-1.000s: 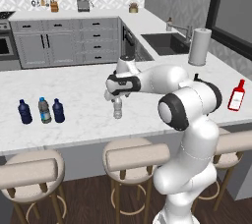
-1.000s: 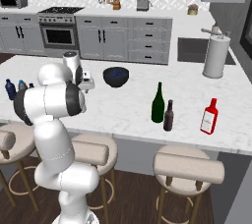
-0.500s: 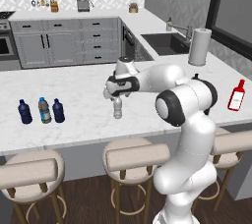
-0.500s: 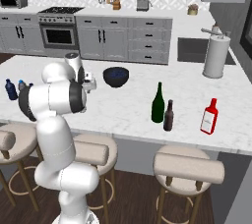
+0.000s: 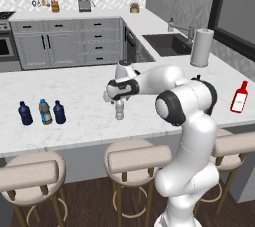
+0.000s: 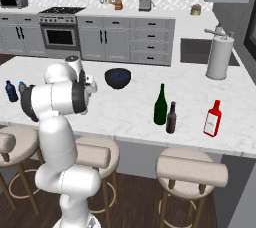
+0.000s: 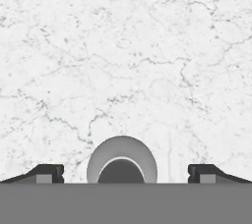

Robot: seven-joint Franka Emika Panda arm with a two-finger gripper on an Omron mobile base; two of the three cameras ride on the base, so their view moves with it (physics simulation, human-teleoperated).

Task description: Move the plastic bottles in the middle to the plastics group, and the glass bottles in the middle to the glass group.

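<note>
My jaws stand released, fingertips wide apart, straddling the small clear greyish plastic bottle [image 5: 119,111] upright on the white marble counter [image 5: 79,96].

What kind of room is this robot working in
A rendered home kitchen, most likely: a marble island counter with bar stools, a sink with faucet, and an oven range along the back wall.
</note>
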